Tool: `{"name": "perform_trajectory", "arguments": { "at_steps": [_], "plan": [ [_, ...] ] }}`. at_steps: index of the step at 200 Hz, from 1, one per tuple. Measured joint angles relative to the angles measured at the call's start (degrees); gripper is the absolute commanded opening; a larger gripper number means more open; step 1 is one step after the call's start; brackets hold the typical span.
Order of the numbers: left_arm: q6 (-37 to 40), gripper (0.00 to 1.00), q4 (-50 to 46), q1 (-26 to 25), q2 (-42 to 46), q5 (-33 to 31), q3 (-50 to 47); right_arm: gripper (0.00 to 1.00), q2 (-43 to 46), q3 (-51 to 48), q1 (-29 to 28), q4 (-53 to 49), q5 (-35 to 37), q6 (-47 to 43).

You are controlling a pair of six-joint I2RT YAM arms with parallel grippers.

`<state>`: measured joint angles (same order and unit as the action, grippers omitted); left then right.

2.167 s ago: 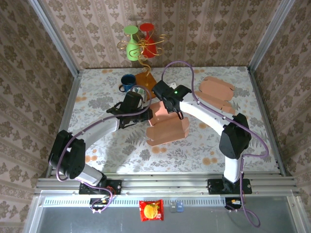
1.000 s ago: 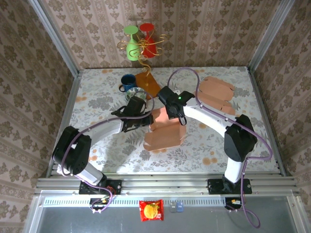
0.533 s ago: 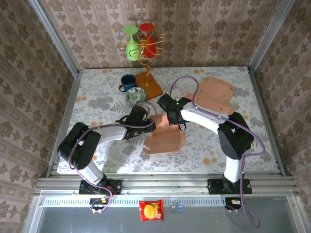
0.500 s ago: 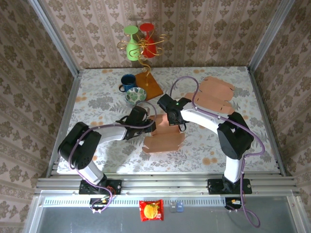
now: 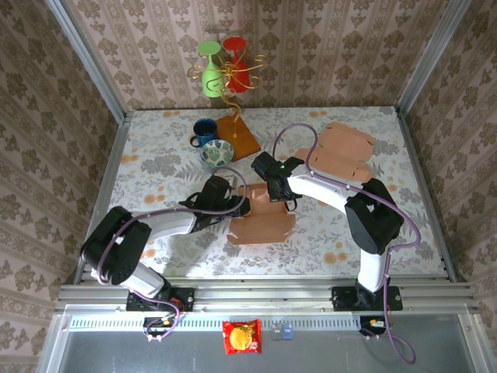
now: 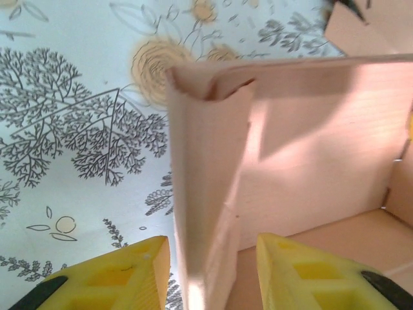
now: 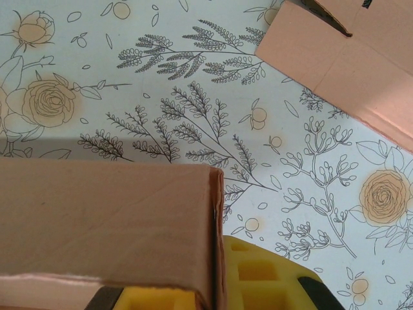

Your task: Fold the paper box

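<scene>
The pink paper box [image 5: 262,221] lies partly folded at the table's middle, between both arms. My left gripper [image 5: 238,207] is at its left end; in the left wrist view the box's upright side wall [image 6: 206,194] stands between my yellow fingers [image 6: 122,274], with a gap on each side, so the left gripper [image 6: 213,261] is open. My right gripper [image 5: 277,194] is at the box's far edge. Seen from the right wrist, a folded box wall [image 7: 110,219] is pinched between the pads of the right gripper [image 7: 216,287], which is shut on it.
Flat pink box blanks [image 5: 343,152] lie at the back right; one corner [image 7: 342,58] is near my right wrist. A blue cup [image 5: 205,130], a patterned bowl [image 5: 217,153] and a wooden-based stand [image 5: 239,134] with green and red glasses are at the back.
My left gripper has opened and let go of the box's side wall. Both arms and the box came down and nearer, then the right arm settled.
</scene>
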<state>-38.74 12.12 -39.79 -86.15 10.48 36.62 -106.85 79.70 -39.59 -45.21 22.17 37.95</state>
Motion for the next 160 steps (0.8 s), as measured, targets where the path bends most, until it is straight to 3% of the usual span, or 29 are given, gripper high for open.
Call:
{"name": "perform_trajectory", "arguments": {
  "at_steps": [84, 160],
  "plan": [
    [2.3, 0.27, 4.0, 3.9, 2.7, 4.5, -5.2, 0.0, 0.0, 0.0, 0.1, 0.0, -0.2, 0.0],
    [4.1, 0.12, 6.0, 3.7, -0.2, 8.0, -4.5, 0.0, 0.0, 0.0, 0.2, -0.2, -0.4, 0.0]
  ]
}}
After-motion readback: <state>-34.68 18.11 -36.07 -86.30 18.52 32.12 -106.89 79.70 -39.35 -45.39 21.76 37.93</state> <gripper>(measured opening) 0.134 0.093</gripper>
